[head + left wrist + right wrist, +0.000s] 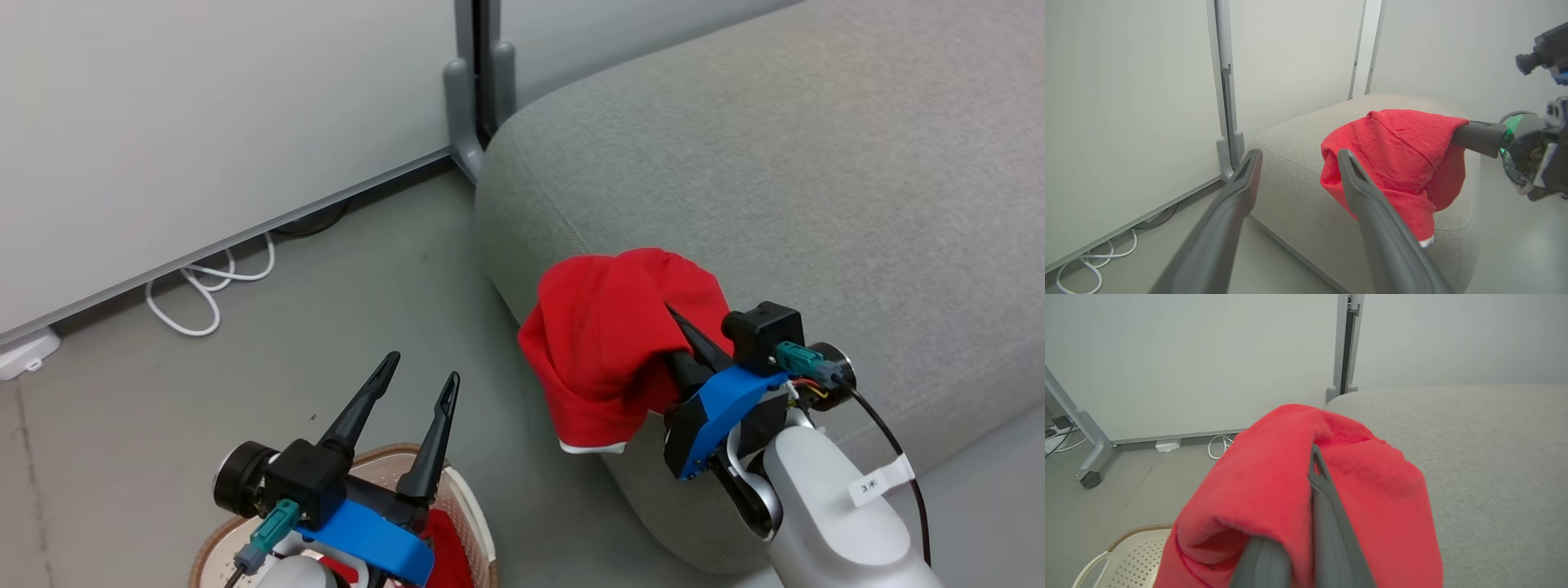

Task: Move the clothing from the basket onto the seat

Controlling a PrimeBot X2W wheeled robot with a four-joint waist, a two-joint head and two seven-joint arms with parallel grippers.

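While the right tool [678, 320] is pinched tight on a red garment [604, 343], the cloth hangs over the rounded corner of the grey seat [816, 204], its white-trimmed hem trailing down the side; the left tool [421, 367] hovers spread wide above the basket [467, 500]; another red garment [445, 543] lies inside the basket.

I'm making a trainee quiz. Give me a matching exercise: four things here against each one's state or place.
1 left gripper
2 right gripper
3 basket
4 white cable

A looped on the floor by the wall
B jaws shut on the red garment at the seat's corner
C jaws open, empty
D on the floor under the left gripper

Pairs: 1-C, 2-B, 3-D, 4-A
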